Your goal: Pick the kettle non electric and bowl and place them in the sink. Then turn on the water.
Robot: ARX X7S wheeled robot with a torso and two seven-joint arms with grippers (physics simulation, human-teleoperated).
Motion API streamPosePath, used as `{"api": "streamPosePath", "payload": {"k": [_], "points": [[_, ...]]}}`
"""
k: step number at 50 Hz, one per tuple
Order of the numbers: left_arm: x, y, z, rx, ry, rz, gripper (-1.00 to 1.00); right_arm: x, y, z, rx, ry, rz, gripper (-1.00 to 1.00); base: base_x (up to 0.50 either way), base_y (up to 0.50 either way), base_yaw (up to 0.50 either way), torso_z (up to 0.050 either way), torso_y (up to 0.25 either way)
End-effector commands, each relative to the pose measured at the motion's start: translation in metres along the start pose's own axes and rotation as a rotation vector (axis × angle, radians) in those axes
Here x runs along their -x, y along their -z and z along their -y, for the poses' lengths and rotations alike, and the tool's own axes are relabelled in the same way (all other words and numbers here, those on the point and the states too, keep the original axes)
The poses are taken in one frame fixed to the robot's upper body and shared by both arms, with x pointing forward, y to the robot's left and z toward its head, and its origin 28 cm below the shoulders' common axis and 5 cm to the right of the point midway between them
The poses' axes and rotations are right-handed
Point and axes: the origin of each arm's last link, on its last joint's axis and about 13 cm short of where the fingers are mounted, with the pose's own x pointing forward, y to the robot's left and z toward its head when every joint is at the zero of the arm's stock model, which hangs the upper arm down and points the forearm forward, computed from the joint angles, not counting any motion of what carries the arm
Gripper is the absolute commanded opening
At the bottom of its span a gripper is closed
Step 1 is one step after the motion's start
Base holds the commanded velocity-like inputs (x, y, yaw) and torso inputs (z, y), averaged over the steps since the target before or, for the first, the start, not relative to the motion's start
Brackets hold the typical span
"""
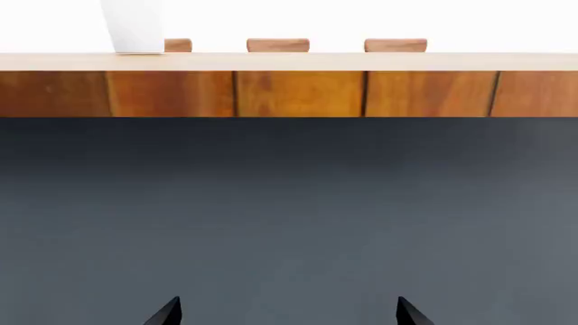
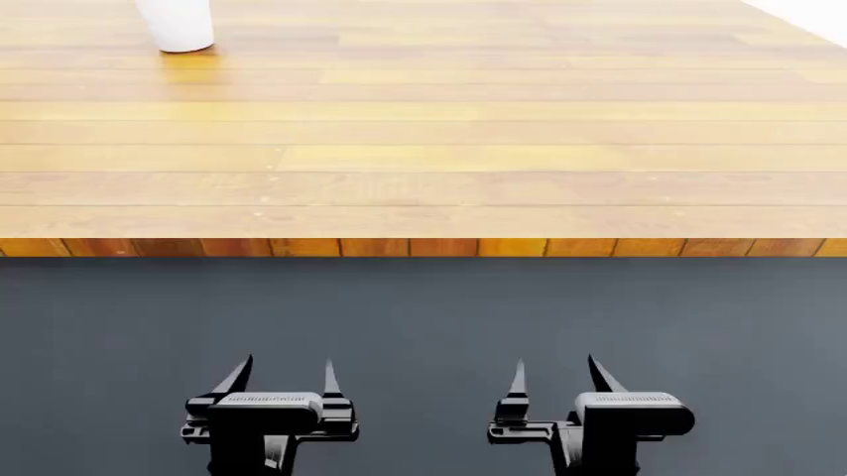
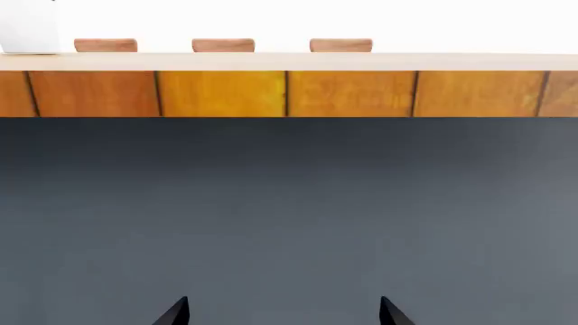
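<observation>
1. Though the task names a kettle, a bowl and a sink, none of them shows in any view; where they stand I cannot tell.
2. Both arms hang low in front of the wooden counter (image 2: 423, 149), short of its near edge. The left gripper (image 2: 282, 377) and the right gripper (image 2: 558, 377) each stand with jaws wide apart and hold nothing.
3. Only a white plant pot (image 2: 175, 25) is in view on the counter, near its far left corner; it is not the bowl.
4. Judging by kind, the kettle will likely be the heavier piece, glossy and slippery on the body, so its arched handle seems the sounder hold.
5. A smooth bowl is probably light and stiff but could chip; pinching its rim wall looks best.
6. Three wooden chair backs (image 1: 278, 45) show beyond the counter's far edge.
</observation>
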Motion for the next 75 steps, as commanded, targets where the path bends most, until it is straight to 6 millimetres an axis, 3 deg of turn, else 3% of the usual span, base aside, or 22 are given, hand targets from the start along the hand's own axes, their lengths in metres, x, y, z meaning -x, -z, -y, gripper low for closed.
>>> {"api": "streamPosePath", "payload": {"k": [1,13,49,56,75], "points": [[-0.0006,0.0003,-0.0012,0.006,-0.005,-0.004,1.0,-0.0003,0.0001,0.0,-0.004,0.002,0.001,1.0,0.0,0.0,0.0,0.0,0.0],[0.0017,-0.0011,-0.0054,-0.022,-0.002,0.078,1.0,0.0006,0.0017,-0.0002,0.002,0.01,0.01,1.0,0.0,0.0,0.0,0.0,0.0],[0.0004,-0.0001,-0.0061,-0.026,-0.012,0.074,1.0,-0.0005,0.0026,-0.001,0.01,-0.001,0.008,1.0,0.0,0.0,0.0,0.05,0.0],[0.0,0.0006,-0.0064,-0.032,-0.02,0.065,1.0,-0.001,0.0024,-0.002,0.036,-0.012,0.007,1.0,0.0,0.47,0.0,0.048,0.0],[-0.0001,-0.0001,-0.0078,0.012,-0.033,0.045,1.0,0.0013,0.0018,-0.0009,0.026,-0.005,0.019,1.0,0.0,0.5,0.0,0.0,0.0]]}}
